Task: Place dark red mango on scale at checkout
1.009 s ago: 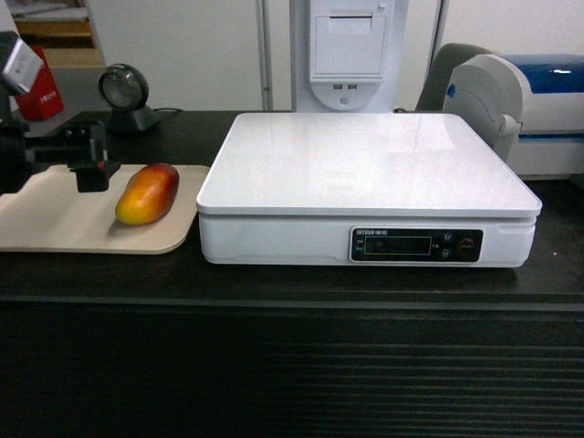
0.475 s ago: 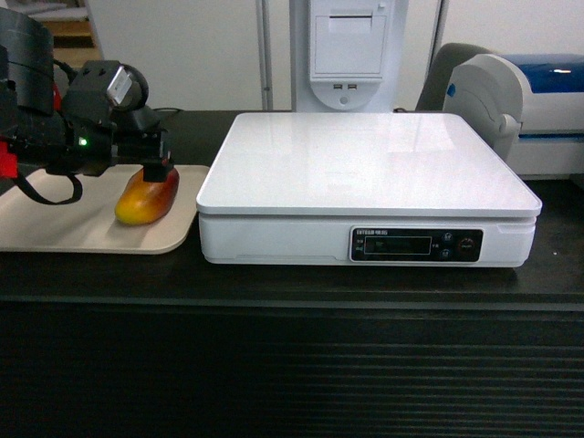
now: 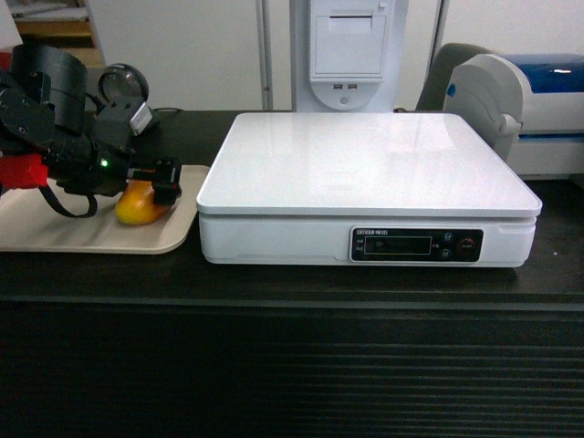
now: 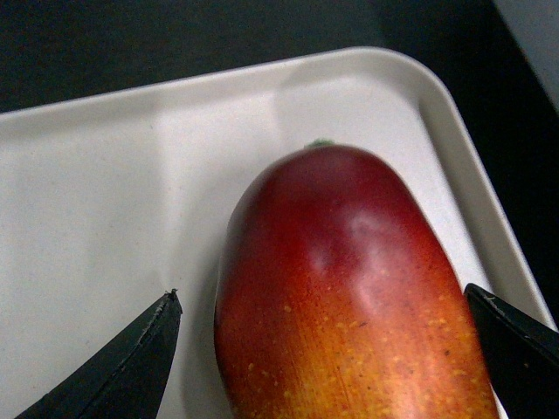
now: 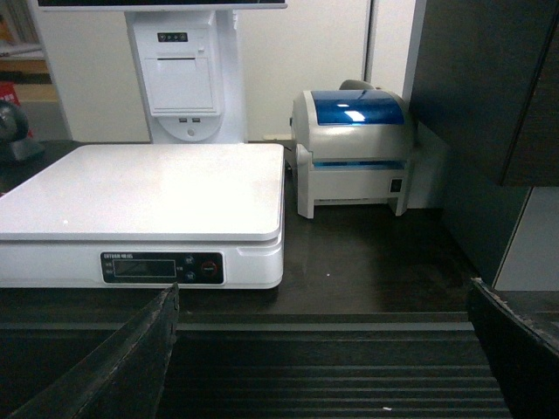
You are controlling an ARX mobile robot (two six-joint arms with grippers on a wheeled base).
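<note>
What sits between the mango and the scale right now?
Nothing solid: past the mango come only the beige tray rim and a thin strip of dark counter, then the scale. Head view shows it.

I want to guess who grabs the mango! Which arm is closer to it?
The left arm. Its claw is open, one finger on each side of the dark red mango on the beige tray. The right claw hangs empty before the scale.

Shop checkout (image 3: 274,365), white scale (image 3: 365,173), label printer (image 5: 354,148), barcode scanner (image 3: 123,87)
</note>
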